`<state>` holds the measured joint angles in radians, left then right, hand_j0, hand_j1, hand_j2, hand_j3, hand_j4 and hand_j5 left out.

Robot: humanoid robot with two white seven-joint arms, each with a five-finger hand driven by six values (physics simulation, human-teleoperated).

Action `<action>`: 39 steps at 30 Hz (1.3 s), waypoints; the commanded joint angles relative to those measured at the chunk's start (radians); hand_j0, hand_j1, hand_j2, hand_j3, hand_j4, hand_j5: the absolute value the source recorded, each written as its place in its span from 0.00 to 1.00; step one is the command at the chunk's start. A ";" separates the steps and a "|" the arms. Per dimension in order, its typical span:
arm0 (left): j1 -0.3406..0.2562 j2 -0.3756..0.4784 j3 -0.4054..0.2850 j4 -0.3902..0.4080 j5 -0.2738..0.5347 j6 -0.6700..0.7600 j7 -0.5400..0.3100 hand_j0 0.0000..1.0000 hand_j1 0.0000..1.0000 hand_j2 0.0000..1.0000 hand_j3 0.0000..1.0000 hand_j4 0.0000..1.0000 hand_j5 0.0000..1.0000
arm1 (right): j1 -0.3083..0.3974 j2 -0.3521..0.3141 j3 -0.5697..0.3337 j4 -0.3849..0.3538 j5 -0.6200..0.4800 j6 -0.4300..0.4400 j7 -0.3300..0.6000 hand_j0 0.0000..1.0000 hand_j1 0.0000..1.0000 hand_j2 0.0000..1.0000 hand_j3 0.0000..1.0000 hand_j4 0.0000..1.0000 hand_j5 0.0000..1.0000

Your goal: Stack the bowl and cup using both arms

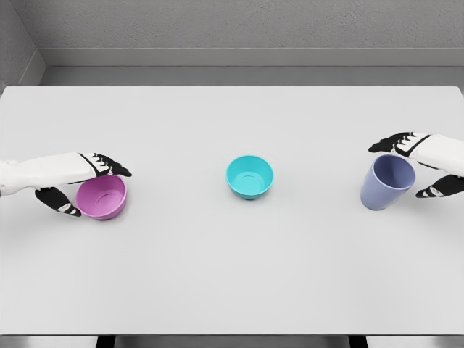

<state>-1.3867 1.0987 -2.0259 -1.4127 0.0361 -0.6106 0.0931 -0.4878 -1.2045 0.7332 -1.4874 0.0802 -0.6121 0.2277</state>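
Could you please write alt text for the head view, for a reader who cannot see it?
On a white table, the robot's left hand cups a pink plastic bowl at the left, while its right hand is open around an upright lavender plastic cup at the right. A turquoise plastic bowl sits untouched between them.

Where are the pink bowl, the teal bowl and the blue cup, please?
pink bowl point(104, 199), head view, inner floor.
teal bowl point(249, 179), head view, inner floor.
blue cup point(383, 190), head view, outer wall.
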 commanded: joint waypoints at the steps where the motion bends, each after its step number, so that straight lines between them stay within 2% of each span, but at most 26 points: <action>1: 0.000 -0.002 0.001 0.000 0.005 0.000 -0.001 1.00 1.00 1.00 1.00 1.00 1.00 | 0.000 -0.003 -0.001 -0.002 -0.007 0.001 0.001 1.00 1.00 1.00 1.00 1.00 1.00; 39: 0.006 -0.020 0.000 0.017 0.002 0.000 -0.004 1.00 1.00 1.00 1.00 1.00 1.00 | -0.014 0.010 0.009 -0.013 -0.004 0.001 0.027 1.00 1.00 1.00 1.00 1.00 1.00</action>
<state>-1.3806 1.0825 -2.0274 -1.3961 0.0336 -0.6106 0.0892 -0.5016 -1.1942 0.7431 -1.4986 0.0831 -0.6122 0.2549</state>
